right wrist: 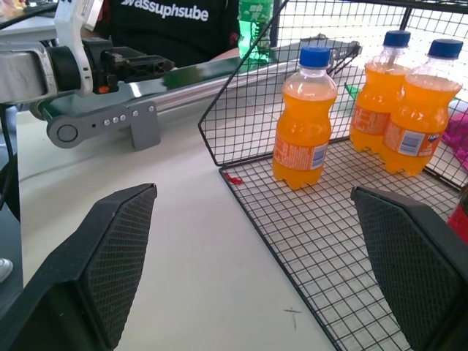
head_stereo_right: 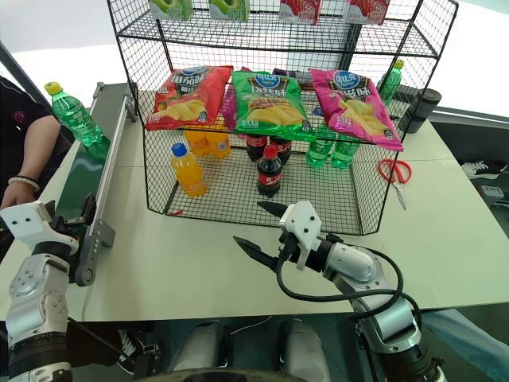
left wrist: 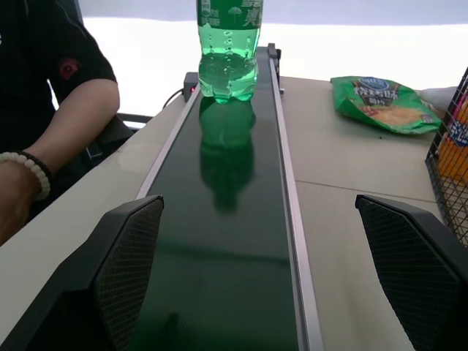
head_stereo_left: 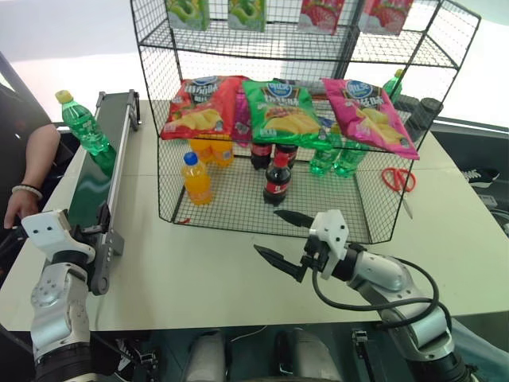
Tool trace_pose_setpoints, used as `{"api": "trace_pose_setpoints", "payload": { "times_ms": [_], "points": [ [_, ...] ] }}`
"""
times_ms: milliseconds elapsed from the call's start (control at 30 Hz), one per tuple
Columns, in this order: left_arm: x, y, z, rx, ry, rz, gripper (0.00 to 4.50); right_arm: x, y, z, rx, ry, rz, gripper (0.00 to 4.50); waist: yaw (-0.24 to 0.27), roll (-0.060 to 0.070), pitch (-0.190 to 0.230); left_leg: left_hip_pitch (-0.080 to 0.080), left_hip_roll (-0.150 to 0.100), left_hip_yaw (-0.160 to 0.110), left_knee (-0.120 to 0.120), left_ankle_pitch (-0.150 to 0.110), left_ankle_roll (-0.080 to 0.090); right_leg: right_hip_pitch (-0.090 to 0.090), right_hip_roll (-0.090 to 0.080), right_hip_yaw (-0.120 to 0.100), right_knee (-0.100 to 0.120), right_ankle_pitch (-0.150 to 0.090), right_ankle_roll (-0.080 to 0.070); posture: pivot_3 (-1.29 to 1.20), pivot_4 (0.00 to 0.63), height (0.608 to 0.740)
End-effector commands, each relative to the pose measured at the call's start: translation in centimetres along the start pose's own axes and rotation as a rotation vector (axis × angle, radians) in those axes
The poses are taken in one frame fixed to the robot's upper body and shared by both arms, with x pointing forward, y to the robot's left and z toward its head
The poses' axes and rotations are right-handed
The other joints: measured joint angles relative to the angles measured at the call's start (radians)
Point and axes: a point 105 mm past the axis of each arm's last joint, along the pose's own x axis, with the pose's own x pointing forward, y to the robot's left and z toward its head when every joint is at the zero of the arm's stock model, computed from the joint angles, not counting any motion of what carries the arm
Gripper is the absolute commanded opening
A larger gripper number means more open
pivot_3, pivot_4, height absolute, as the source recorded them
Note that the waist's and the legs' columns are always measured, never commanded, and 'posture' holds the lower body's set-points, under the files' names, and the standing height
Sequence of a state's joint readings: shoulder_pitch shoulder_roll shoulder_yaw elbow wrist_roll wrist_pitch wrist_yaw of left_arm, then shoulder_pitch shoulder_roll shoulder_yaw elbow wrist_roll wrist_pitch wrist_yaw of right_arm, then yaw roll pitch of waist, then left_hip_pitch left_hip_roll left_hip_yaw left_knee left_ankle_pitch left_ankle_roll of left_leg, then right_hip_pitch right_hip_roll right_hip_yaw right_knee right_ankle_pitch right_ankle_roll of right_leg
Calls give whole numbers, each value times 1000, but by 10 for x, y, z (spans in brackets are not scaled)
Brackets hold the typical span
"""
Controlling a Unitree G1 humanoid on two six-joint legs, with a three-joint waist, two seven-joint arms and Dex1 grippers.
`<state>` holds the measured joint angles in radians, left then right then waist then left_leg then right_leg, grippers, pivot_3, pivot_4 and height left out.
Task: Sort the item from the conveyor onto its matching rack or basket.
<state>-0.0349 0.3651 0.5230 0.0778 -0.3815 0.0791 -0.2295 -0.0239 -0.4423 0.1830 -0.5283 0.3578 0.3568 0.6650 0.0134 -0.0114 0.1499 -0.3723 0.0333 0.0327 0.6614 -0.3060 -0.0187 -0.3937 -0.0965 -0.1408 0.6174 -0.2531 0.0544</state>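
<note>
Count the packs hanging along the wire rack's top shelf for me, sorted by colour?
Green packs: 2
Red packs: 2
Total: 4

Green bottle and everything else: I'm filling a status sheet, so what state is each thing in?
green soda bottle: upright on the belt, capped, not held
conveyor: carrying that one bottle
left gripper: jaws open, empty
right gripper: jaws open, empty
wire rack: stocked with bottles and chip bags
scissors: lying on the table
</note>
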Motion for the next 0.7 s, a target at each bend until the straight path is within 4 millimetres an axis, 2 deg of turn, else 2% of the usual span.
{"api": "trace_pose_setpoints", "payload": {
  "times_ms": [33, 433, 700],
  "points": [
    [1, 3, 6, 3, -22, 16, 4500, 1, 4, 13, -31, -51, 16, 4431, 0, 0, 0, 0, 0, 0, 0, 0, 0, 0, 0, 0, 0, 0, 0, 0, 150, 735],
    [2, 6, 6, -8, -25, 33, 4500, 1, 5, 11, -26, -51, 23, 4431, 0, 0, 0, 0, 0, 0, 0, 0, 0, 0, 0, 0, 0, 0, 0, 0, 150, 735],
    [2, 15, 8, 11, -32, 74, 4500, 1, 5, 10, -22, -52, 23, 4431, 0, 0, 0, 0, 0, 0, 0, 0, 0, 0, 0, 0, 0, 0, 0, 0, 150, 735]
  ]
}}
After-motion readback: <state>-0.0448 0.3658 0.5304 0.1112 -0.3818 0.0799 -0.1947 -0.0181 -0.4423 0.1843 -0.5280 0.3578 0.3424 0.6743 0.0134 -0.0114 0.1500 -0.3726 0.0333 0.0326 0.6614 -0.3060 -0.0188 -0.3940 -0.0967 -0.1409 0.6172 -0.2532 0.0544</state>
